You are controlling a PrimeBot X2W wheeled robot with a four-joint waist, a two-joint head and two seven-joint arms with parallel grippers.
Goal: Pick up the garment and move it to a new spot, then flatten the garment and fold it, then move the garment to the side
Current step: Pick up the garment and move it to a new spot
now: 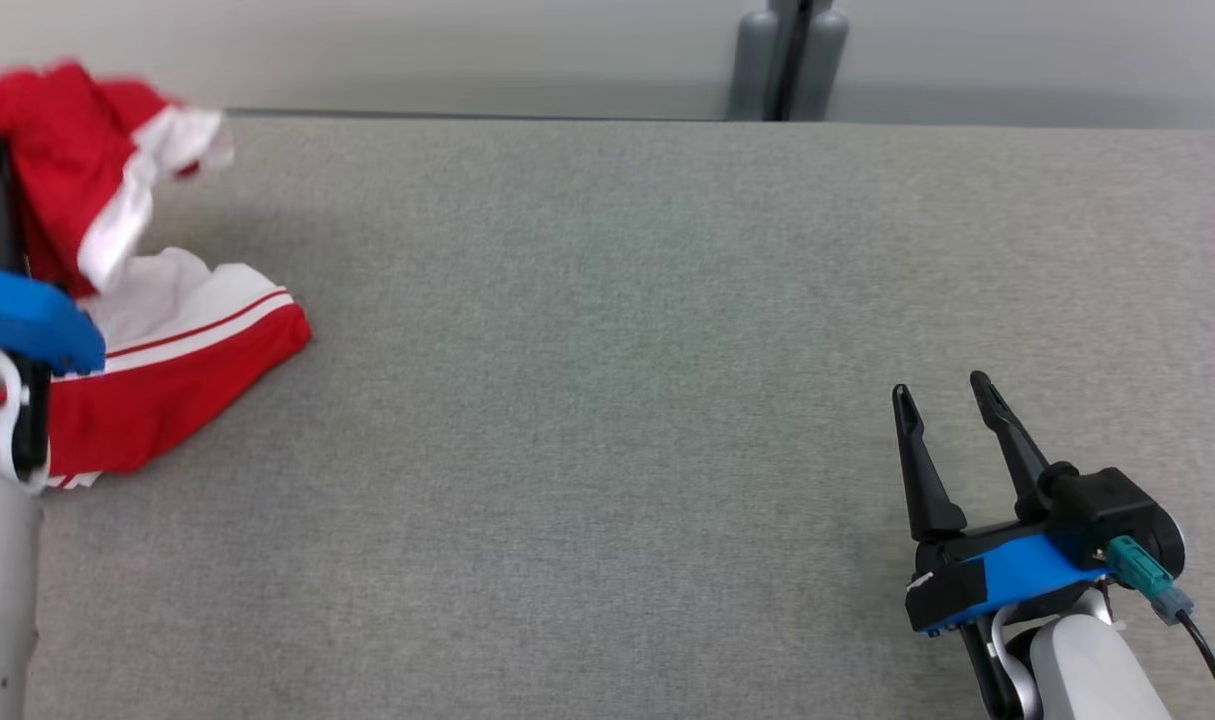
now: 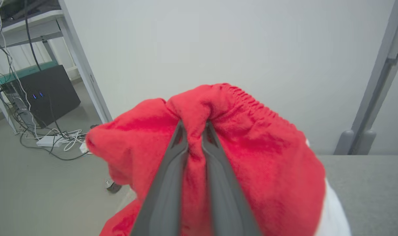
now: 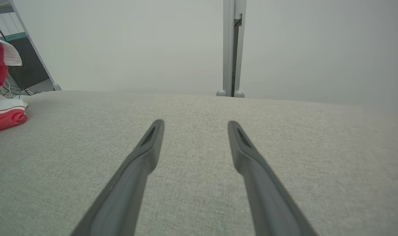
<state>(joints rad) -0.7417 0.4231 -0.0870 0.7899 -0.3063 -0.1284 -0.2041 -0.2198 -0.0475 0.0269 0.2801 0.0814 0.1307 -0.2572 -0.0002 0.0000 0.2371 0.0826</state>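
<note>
The garment (image 1: pixel 157 330) is red with white bands and thin red stripes, bunched at the table's far left. Its upper part is lifted off the cloth while the lower part still rests on the table. My left gripper (image 2: pixel 195 126) is shut on a fold of the red garment (image 2: pixel 244 144) near its gathered waistband, and in the head view its dark finger (image 1: pixel 0 205) is half buried in the red fabric. Low on the right, my right gripper (image 1: pixel 942 390) stands open above the bare tabletop, fingers (image 3: pixel 153 137) spread wide with nothing between them. The garment (image 3: pixel 4 114) lies far to its left.
The grey fabric-covered table (image 1: pixel 607 400) stretches wide between the two arms. A grey post (image 1: pixel 789 60) stands behind the back edge. Beyond the left edge are floor, a shelf frame (image 2: pixel 77 59), a black box (image 2: pixel 45 95) and loose cables (image 2: pixel 54 139).
</note>
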